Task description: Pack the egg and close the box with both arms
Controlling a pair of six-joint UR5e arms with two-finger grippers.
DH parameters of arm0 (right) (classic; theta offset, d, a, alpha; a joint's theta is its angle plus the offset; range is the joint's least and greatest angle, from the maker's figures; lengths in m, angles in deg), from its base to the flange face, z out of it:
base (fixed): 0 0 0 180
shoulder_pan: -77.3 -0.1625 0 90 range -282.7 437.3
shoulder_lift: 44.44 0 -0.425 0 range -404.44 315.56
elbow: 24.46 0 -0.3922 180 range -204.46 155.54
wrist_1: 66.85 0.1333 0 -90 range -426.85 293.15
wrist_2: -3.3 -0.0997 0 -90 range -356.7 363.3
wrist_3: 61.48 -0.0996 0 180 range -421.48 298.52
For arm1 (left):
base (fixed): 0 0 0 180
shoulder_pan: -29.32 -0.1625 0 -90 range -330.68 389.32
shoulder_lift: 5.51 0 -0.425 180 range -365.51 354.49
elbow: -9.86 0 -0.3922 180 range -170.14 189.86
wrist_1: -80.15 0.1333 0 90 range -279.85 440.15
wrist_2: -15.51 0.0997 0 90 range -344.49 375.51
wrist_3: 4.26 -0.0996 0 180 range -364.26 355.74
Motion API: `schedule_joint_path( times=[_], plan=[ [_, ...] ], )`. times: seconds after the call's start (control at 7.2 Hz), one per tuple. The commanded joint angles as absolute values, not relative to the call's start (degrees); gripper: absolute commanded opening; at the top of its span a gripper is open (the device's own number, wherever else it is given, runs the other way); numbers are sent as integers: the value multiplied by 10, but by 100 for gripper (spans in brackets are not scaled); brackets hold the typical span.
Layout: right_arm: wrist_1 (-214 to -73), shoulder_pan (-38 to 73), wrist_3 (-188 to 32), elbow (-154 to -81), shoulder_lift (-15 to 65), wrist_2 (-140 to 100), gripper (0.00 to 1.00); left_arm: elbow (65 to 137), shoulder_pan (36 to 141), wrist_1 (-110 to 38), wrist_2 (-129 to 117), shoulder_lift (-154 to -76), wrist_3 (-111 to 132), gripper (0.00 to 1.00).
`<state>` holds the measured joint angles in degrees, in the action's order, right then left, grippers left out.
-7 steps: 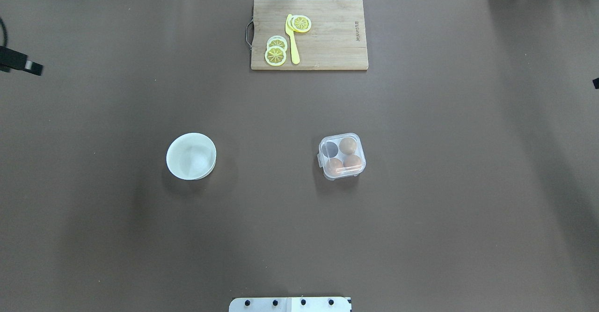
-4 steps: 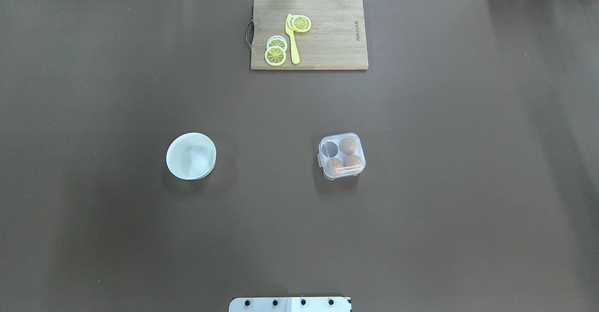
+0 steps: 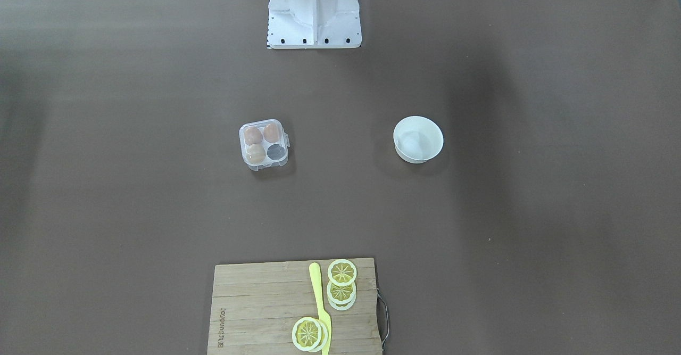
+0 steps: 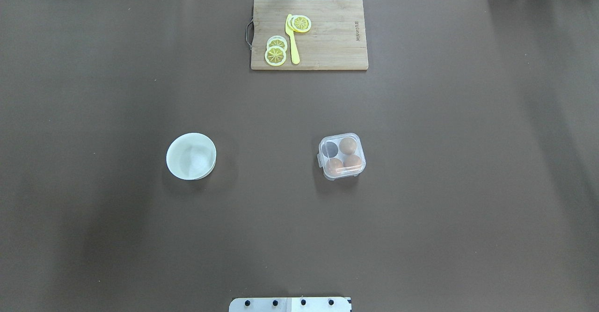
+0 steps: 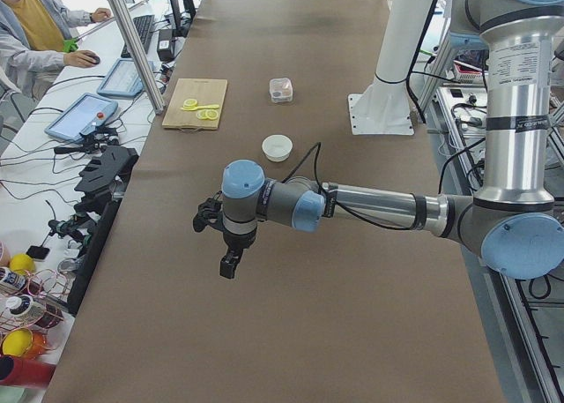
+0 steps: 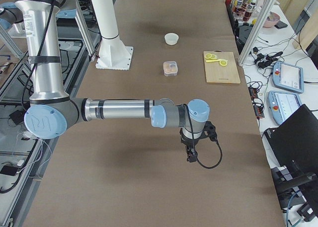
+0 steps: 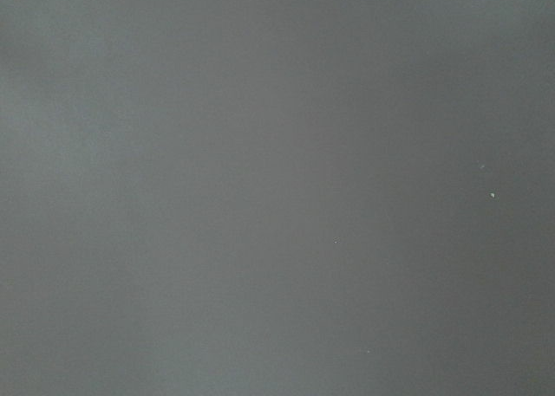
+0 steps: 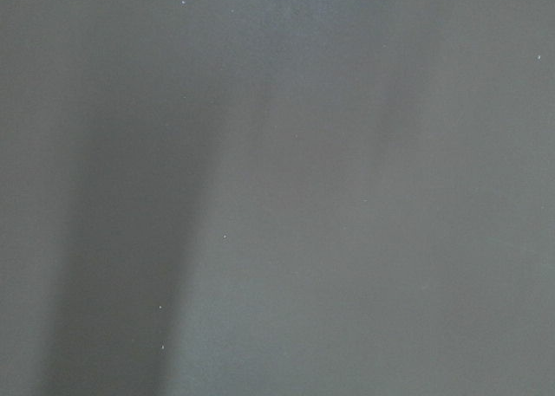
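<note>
The clear box (image 4: 342,156) stands right of the table's middle with its lid down and a latch tab on its left side. Two orange-brown eggs lie in its near cells, one egg (image 4: 334,165) on the left and a like one (image 4: 352,162) beside it. A paler egg (image 4: 347,145) fills the far right cell, and the far left cell is dark and bare. The box (image 3: 264,145) also shows in the front-facing view. My left gripper (image 5: 227,266) hangs over bare table far to the left. My right gripper (image 6: 191,156) hangs far to the right. I cannot tell whether either is open.
A white bowl (image 4: 191,156) sits left of the box. A wooden cutting board (image 4: 327,45) with lemon slices and a yellow knife lies at the far edge. The white base (image 4: 290,304) is at the near edge. A person sits at a desk (image 5: 35,24).
The left gripper's tip at the overhead view's left edge and a dark bit at its right edge have both gone out of that view. Box, eggs and bowl have not moved.
</note>
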<state>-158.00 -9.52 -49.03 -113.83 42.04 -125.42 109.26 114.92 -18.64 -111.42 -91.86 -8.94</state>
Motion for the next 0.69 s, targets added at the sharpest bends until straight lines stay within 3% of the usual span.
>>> schedule_joint_path(
  times=[0.0, 0.56],
  plan=[
    [-1580, -95, -489, -1138, 421, -1254, 100, 1094, 1150, -187, -1115, -915, -90, 98],
    [-1579, -95, -489, -1139, 423, -1255, 100, 1091, 1148, -189, -1114, -913, -91, 98]
  ],
)
